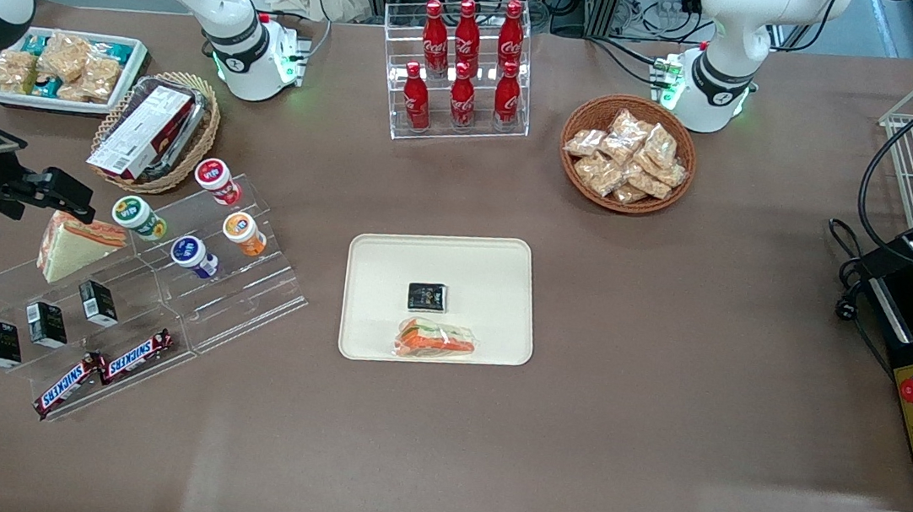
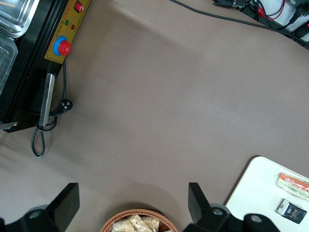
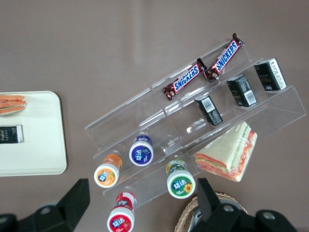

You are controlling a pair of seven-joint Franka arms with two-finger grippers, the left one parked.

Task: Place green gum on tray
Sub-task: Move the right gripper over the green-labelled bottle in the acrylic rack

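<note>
A brown table (image 1: 615, 442) carries everything. The cream tray (image 1: 498, 265) holds a wrapped sandwich (image 1: 435, 340) and a black packet (image 1: 427, 296). Toward the working arm's end, the green gum (image 1: 137, 216) sits on a clear stepped rack (image 1: 248, 302). Above that end hangs the gripper (image 3: 142, 200), fingers spread and empty. Farthest: cola bottles (image 1: 466, 62).

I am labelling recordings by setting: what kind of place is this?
Probably a robot lab staged as a snack shop: gripper open above a clear stepped rack with the green gum, Coca-Cola bottles, cables.
</note>
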